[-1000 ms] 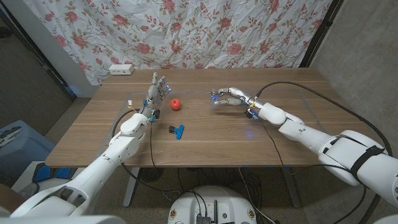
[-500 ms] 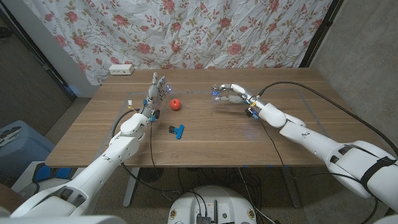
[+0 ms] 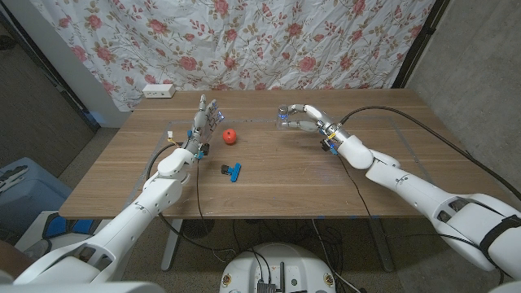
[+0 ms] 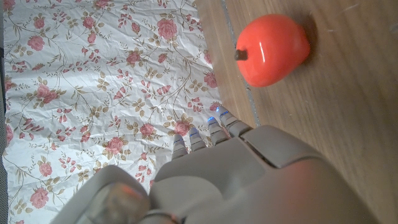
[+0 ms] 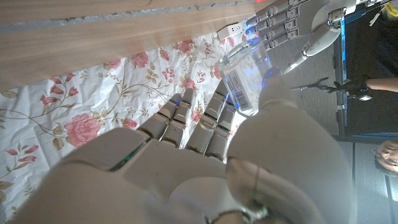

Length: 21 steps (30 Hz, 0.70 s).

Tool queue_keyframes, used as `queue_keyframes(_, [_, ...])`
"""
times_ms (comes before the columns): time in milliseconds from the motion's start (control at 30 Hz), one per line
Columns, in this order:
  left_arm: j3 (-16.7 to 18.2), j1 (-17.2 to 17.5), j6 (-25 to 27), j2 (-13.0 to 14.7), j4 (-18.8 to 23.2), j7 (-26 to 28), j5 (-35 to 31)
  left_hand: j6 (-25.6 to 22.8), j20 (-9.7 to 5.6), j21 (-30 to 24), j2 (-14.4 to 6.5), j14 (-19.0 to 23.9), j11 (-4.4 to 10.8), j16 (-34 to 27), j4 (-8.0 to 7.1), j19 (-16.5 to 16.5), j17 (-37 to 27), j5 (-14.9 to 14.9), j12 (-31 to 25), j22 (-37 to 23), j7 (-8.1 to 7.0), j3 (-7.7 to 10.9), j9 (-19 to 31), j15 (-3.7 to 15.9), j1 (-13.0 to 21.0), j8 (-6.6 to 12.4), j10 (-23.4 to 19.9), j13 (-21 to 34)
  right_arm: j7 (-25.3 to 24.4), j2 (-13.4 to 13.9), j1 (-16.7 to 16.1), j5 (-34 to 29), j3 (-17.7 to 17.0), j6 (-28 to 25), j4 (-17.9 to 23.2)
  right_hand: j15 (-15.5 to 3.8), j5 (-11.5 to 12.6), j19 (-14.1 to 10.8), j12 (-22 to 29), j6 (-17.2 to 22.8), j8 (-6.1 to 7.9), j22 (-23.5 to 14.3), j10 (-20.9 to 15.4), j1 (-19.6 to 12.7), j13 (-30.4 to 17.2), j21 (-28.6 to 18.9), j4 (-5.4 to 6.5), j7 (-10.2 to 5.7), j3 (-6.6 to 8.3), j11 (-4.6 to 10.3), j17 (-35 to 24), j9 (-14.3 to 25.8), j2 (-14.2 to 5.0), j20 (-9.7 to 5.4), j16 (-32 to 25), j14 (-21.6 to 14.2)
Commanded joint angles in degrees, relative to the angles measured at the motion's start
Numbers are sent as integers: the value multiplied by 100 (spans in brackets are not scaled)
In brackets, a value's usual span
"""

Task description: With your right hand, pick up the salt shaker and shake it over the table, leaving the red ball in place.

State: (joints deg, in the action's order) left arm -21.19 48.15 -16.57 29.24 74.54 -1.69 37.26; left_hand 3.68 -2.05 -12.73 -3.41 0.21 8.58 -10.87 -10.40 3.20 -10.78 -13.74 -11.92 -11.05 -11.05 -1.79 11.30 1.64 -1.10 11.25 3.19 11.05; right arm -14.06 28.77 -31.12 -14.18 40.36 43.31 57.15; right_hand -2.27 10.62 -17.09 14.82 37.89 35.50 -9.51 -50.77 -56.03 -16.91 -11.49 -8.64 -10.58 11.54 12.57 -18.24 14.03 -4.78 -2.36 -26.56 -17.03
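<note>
Head view, right hand [image 3: 299, 116] grasping the clear salt shaker [image 3: 284, 115] above the wooden table [image 3: 277, 175], red ball [image 3: 231, 136] at its nine o'clock, left hand [image 3: 205, 120] released, fingers upright beside the ball.

The desk [image 3: 269, 175] is matt brown wood with a visible grain. The red ball [image 4: 272, 49] looks smooth and glossy, catching a bright highlight. The salt shaker [image 5: 244, 81] is clear and glassy. Each robot hand, left [image 3: 205, 118] and right [image 3: 298, 119], has smooth pale plastic shells. The backdrop [image 3: 244, 41] is creased floral cloth.
</note>
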Motion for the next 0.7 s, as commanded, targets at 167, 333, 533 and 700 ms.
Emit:
queue_keyframes(167, [0,-2,2,1,3,1,0,-12,-131,-26,-581,9,30,-29,-28,47,-34,-38,-22,-27,-33,-6,35,601,-2,27,-13,21,-1320,133,-364,-953,-170,-473,725,-800,21,-78,29,308,90,-27,-61,-83,-55,-17,-24,-217,-12,1,-28,66,-36,-108,-49,-66])
queue_keyframes(333, [0,-2,3,1,3,1,-1,-18,-134,-27,-581,8,32,-29,-28,49,-34,-38,-22,-27,-28,-6,35,599,-2,29,-12,21,-1768,140,-470,-1216,-194,-656,885,-812,20,-115,30,327,112,-28,-78,-92,-73,-21,-25,-219,-14,0,-45,73,-43,-115,-78,-96])
queue_keyframes(533, [0,-1,2,0,3,2,-1,-5,-134,-27,-580,8,22,-28,-28,51,-34,-38,-21,-27,-37,-5,35,593,-2,24,-10,21,-2391,134,-478,-1660,-123,-837,929,-824,17,-181,39,366,153,-29,-122,-145,-105,-28,-43,-219,-10,3,-76,86,-48,-142,-146,-185])
queue_keyframes(700, [-1,-2,2,0,3,2,-1,-8,-136,-27,-581,7,27,-28,-28,50,-34,-38,-22,-27,-42,-5,35,598,-2,25,-13,21,-2741,97,-432,-1828,-32,-918,870,-820,13,-205,47,396,180,-30,-154,-156,-123,-26,-43,-219,-16,3,-95,95,-43,-156,-183,-231])
